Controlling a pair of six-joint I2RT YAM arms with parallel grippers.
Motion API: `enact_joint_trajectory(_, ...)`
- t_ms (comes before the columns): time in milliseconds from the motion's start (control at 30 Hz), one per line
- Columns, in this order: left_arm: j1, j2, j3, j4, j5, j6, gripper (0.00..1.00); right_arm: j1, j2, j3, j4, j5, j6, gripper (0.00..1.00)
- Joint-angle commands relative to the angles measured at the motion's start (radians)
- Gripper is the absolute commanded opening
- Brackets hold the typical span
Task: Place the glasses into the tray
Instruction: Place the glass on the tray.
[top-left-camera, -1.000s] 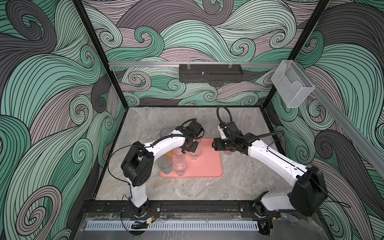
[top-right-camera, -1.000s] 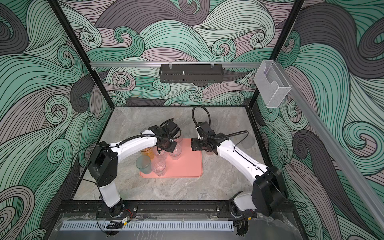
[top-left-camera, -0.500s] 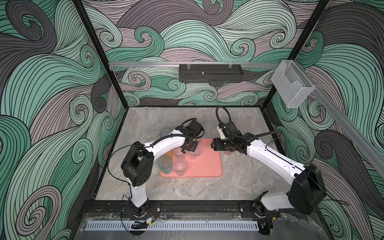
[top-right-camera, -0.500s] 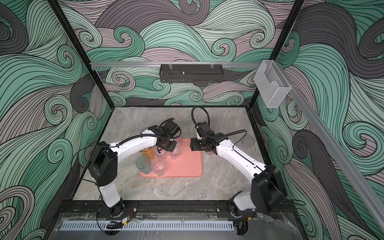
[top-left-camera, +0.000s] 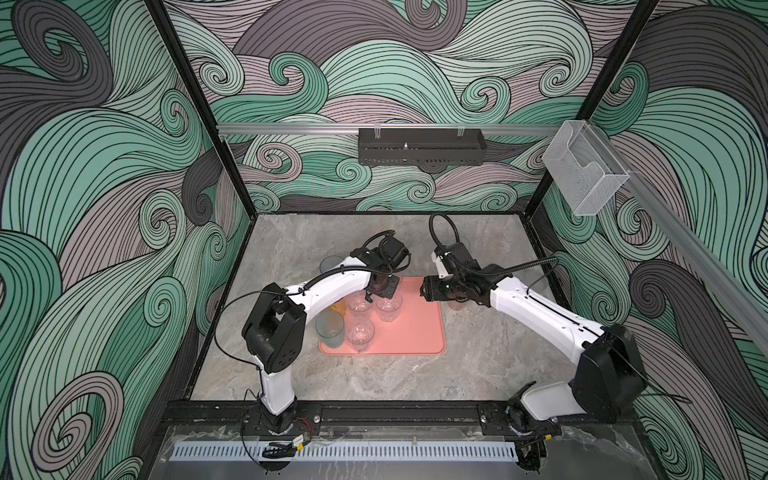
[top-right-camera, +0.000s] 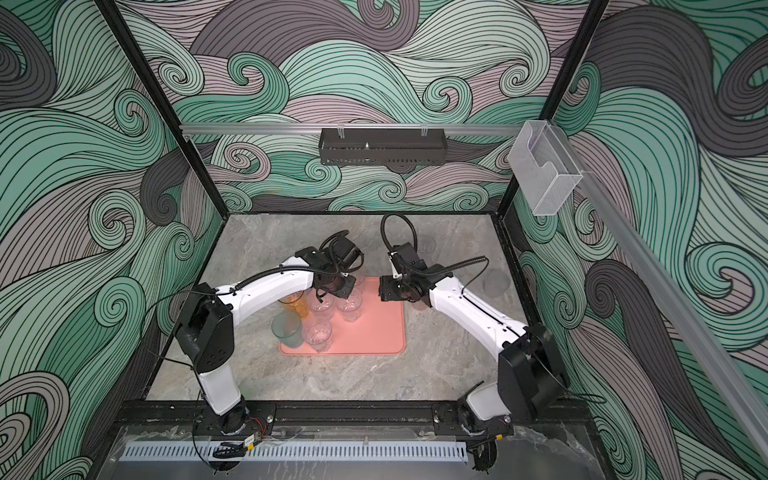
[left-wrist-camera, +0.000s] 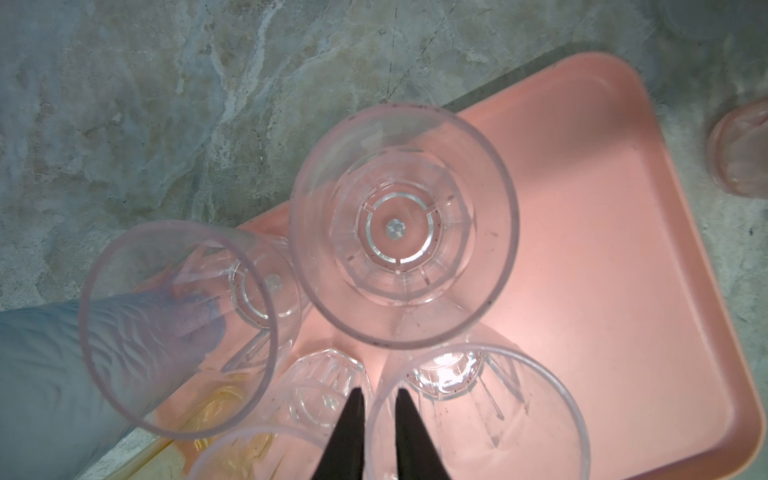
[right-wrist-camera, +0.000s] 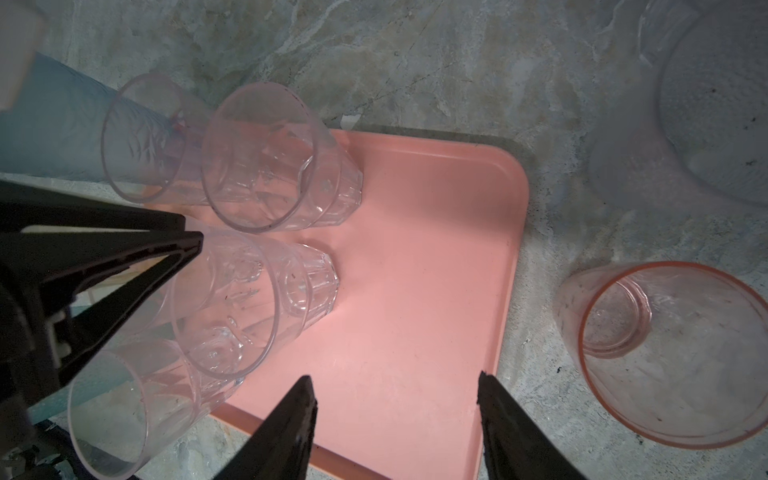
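The marble table (top-left-camera: 374, 386) carries the pink tray (top-left-camera: 415, 332), a reddish tumbler (right-wrist-camera: 665, 353) just beside.

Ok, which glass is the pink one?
The short pink tumbler, standing on the table beside the tray, off it; the clear glasses stand on the tray.

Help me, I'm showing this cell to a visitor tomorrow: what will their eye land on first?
Probably the swirling green, grey and mauve wave walls wrapping the whole cell. Next, the salmon-pink tray at the middle of the grey marble table, with clear glasses crowded on the side nearest the left arm. Two white arms arch over it from the near corners, the right gripper open above the tray's bare part.
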Motion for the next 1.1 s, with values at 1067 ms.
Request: enact_joint_trajectory(1067, 0.062, -0.375, -0.202, 0.363, -0.002, 0.164, 0.49, -0.007, 0.013, 0.099, -0.103, 0.04, -0.064, 0.63)
